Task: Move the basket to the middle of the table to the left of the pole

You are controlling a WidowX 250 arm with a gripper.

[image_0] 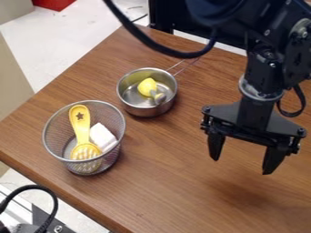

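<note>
My gripper (242, 166) hangs over the right part of the wooden table, open, with nothing between its fingers. The basket (112, 111), a round wire-mesh one with a metal rim, stands upright near the table's left edge, well to the left of my gripper and apart from it. In it are a yellow slotted spoon (80, 123) with a star-shaped hole in its handle and a white block (102, 136). I cannot make out a pole on the table.
A small metal pot (126, 101) stands just behind and right of the basket, holding a yellow item (147, 85) and a greyish one. Its thin handle points to the back right. A black cable (152, 44) loops above the table's back. The table (176, 191) ends diagonally at front left.
</note>
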